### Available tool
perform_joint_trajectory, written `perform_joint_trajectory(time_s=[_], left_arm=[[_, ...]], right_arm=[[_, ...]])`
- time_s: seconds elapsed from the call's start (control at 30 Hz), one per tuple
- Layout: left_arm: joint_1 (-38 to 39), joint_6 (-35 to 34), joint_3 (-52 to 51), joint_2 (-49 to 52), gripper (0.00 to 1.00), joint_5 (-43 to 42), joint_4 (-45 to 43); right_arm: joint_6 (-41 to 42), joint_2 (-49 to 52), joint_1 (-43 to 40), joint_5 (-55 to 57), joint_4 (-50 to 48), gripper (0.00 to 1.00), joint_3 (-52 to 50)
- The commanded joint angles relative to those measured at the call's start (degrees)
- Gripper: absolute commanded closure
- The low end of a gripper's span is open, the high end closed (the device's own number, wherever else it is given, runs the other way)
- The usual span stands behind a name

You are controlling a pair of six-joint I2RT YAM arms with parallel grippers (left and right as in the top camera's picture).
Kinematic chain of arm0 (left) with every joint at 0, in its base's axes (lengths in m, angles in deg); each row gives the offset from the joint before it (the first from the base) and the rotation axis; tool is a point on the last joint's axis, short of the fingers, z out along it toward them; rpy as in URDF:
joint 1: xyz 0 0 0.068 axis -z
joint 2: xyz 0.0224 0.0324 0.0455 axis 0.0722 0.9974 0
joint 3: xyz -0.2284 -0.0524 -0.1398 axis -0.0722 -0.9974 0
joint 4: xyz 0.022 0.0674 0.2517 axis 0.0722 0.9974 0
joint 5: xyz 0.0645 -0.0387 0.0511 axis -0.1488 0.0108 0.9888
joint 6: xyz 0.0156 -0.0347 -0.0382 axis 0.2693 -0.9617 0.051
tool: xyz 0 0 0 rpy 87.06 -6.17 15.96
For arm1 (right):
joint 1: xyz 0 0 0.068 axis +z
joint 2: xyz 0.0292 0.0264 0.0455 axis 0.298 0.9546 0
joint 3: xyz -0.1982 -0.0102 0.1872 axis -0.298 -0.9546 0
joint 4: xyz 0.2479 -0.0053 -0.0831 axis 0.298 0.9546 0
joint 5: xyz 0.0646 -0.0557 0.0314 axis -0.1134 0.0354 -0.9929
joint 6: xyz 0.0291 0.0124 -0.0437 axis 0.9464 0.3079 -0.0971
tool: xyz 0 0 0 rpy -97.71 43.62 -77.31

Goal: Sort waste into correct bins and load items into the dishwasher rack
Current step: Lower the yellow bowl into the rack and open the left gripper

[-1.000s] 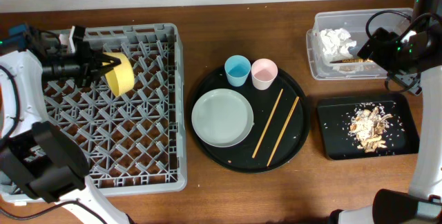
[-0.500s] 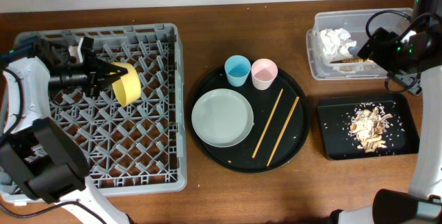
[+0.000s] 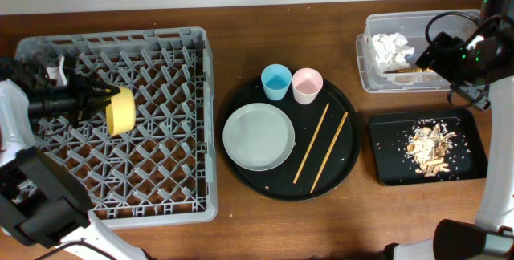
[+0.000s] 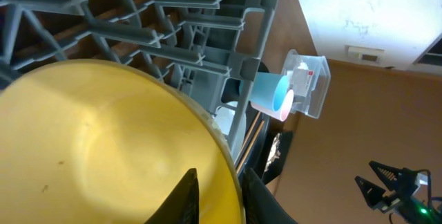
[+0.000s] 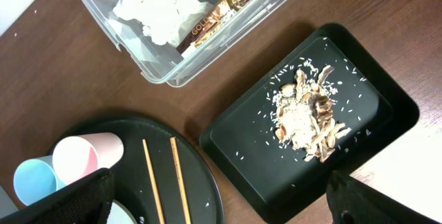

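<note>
- The left end effector (image 4: 217, 180) has its two black fingers (image 4: 188, 195) either side of the rim of the yellow bowl (image 3: 120, 111), one inside the bowl and one outside. They are set narrowly, but I cannot tell whether they pinch the rim or merely straddle it.
- The bowl is tipped on its side among the pegs of the dishwasher rack (image 3: 161, 172), near the rack's middle. Its mouth faces the left end effector.
- The bowl is smooth, glossy plastic. The rack is a grey square crate of crossed ribs, at the left end of the wooden worktop (image 3: 233, 228).
- The right end effector (image 5: 221, 207) has its fingers (image 5: 69, 196) spread wide with nothing between them. It hangs above the worktop's far-right corner.
- Below it, a clear rectangular tub (image 3: 365, 51) holds crumpled white paper napkins (image 3: 391, 47) and a gold-brown snack wrapper (image 3: 405, 71).
- Just nearer the front edge, a shallow black rectangular tray (image 3: 385, 144) carries beige food scraps (image 3: 430, 148).
- At mid-worktop a round black tray (image 3: 265, 181) bears a pale grey-green plate (image 3: 259, 136), a blue cup (image 3: 275, 81) touching a pink cup (image 3: 307, 85), and two wooden chopsticks (image 3: 311, 144) lying side by side.
</note>
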Motion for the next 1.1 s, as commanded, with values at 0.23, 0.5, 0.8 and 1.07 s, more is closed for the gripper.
perform_joint_trajectory(time_s=[0.23, 0.5, 0.8, 1.07], left_arm=[[-5.6, -3.0, -0.8, 0.9, 0.72, 12.1, 1.6], [-11.3, -3.0, -0.8, 0.9, 0.16, 9.0, 3.0], [-16.2, -2.9, 0.4, 0.8, 0.14, 5.3, 8.0], [-20.1, -4.0, 12.4, 0.7, 0.25, 13.1, 18.2]], right_arm=[[-0.5, 0.2, -0.1, 0.3, 0.1, 0.01, 0.5], [-0.5, 0.2, -0.1, 0.3, 0.1, 0.01, 0.5], [-0.5, 0.2, -0.1, 0.3, 0.1, 0.01, 0.5], [-0.5, 0.2, -0.1, 0.3, 0.1, 0.01, 0.5]])
